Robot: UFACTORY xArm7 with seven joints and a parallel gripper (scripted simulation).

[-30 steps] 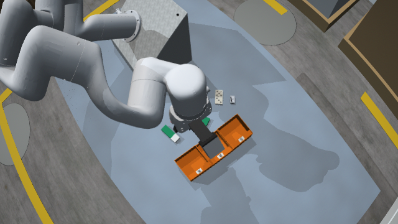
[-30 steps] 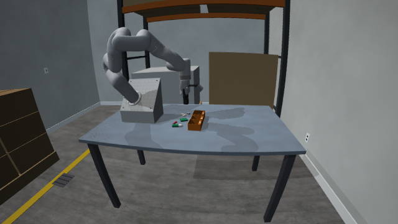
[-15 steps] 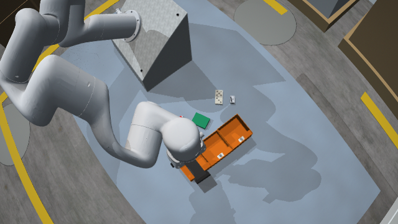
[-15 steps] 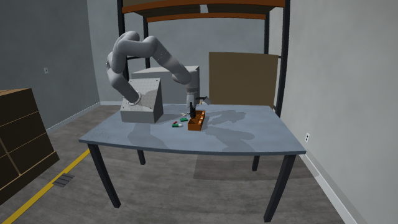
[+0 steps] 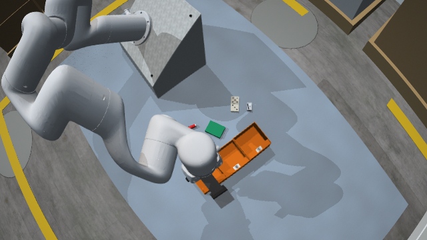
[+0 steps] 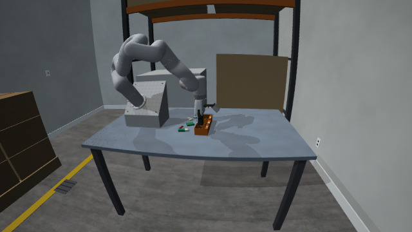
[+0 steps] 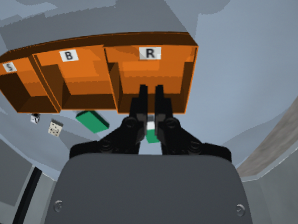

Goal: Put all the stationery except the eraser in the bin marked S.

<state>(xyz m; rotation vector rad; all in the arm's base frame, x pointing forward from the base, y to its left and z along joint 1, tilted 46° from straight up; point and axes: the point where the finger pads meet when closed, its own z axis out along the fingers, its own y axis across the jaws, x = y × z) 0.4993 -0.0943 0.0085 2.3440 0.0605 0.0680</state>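
The orange bin point(image 5: 248, 138) point(image 6: 203, 130) point(image 7: 87, 86) has three compartments in a row, marked S point(image 7: 9, 67), B point(image 7: 68, 56) and R point(image 7: 150, 52). My gripper point(image 7: 151, 96) point(image 6: 199, 120) is shut and empty, hanging just above the R end of the bin. In the top view the arm hides the fingers. A green notebook point(image 5: 215, 129) point(image 7: 92, 120) point(image 6: 190, 124) and a small red pen point(image 5: 192, 126) point(image 6: 181, 126) lie on the table beside the bin. A green and white eraser point(image 6: 183, 129) point(image 7: 152, 131) lies nearby, and in the wrist view it shows below my fingers.
A domino point(image 5: 235, 103) point(image 7: 55, 128) and a small white item point(image 5: 249, 106) point(image 7: 35, 119) lie beyond the S end of the bin. The arm's grey metal base block point(image 5: 167, 43) point(image 6: 146, 103) stands at the table's back left.
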